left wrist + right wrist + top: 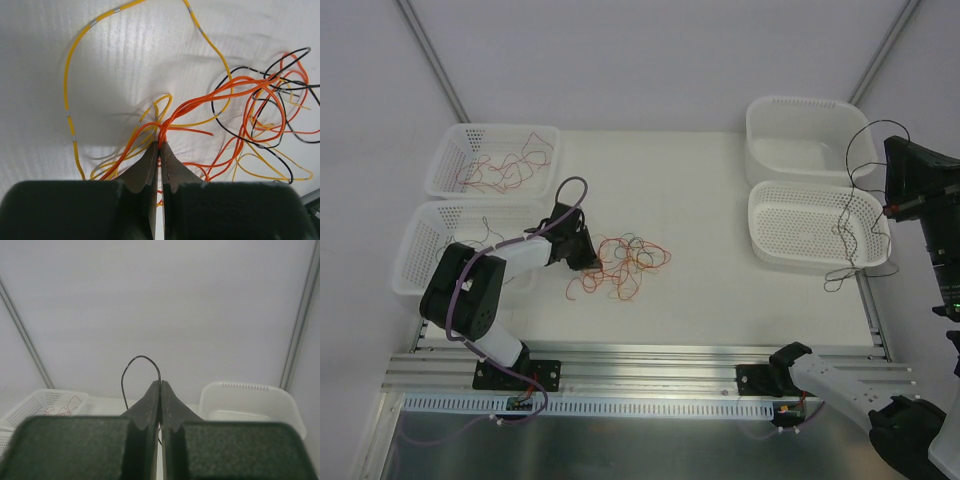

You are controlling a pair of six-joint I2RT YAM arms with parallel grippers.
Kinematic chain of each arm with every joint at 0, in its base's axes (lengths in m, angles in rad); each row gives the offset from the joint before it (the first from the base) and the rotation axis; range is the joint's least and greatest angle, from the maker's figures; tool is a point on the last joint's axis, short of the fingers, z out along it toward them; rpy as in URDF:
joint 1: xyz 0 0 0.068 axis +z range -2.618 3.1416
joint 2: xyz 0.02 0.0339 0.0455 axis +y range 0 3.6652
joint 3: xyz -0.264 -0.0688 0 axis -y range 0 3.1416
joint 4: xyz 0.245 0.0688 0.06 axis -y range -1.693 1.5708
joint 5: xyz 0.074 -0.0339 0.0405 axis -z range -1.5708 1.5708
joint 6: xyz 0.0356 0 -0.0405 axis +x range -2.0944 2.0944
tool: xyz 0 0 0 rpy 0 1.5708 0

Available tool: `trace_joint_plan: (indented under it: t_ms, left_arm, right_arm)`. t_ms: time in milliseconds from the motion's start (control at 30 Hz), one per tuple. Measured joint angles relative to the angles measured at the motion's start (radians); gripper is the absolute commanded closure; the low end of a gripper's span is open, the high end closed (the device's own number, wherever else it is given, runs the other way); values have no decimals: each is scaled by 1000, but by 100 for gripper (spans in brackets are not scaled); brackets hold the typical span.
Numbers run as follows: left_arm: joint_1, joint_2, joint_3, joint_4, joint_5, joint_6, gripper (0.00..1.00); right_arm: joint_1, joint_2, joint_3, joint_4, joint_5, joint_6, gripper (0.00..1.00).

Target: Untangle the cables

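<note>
Left gripper [160,145] clamped on orange strands [200,105] at the 9 o'clock edge of the cable tangle [622,262], mid-table. Right gripper [160,383] raised, pinching one black cable [142,356] that dangles over the perforated basket [790,255] at 3 o'clock.

White table [720,210], matte. 4 white plastic baskets on it: 2 at L edge, 2 at R edge. Far-L basket [505,129] perforated, just beside near-L basket [408,255], also perforated. Far-R basket [798,101] solid-walled; near-R basket [790,245] perforated all over, close against it. Aluminium rail [650,365] along near edge, white slotted strip [640,406] just below. Grey L post [430,60] and R post [885,45] slant at back corners, pale wall behind
</note>
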Motion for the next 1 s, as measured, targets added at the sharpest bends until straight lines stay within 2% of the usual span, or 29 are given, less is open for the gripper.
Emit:
trace_joint_plan:
  t_ms: [100, 200, 233, 267, 333, 367, 467, 500, 600, 833, 1000]
  left_arm:
    - [10, -1, 0, 0, 0, -2, 100]
    - [13, -7, 0, -10, 1, -2, 89]
    - [13, -12, 0, -19, 3, -1, 83]
    - [13, -18, 0, -26, 4, 0, 70]
    - [10, -49, 0, -45, 7, 7, 54]
    - [6, -77, 0, -51, 8, 8, 41]
    - [-13, -192, 0, -54, 8, 11, 23]
    - [-20, -235, 0, -55, 8, 15, 14]
    - [-52, -365, 3, -54, 7, 37, 1]
    - [-158, -565, 41, -57, -5, 106, 1]
    - [-299, -602, 93, -40, -23, 168, 1]
  right_arm:
    - [0, -26, -36, -3, 22, -7, 99]
    - [0, -42, -85, -15, 19, -2, 99]
    - [0, -49, -113, -19, 14, 5, 99]
    - [0, -55, -145, -26, 6, 13, 99]
    - [0, -65, -216, -27, -18, 34, 99]
    - [0, -70, -258, -35, -34, 50, 99]
    - [0, -72, -386, -42, -92, 100, 99]
    - [0, -70, -426, -43, -114, 119, 99]
    - [0, -61, -516, -45, -182, 171, 99]
    - [0, -32, -653, -12, -299, 272, 99]
    - [3, -29, -687, 12, -345, 314, 99]
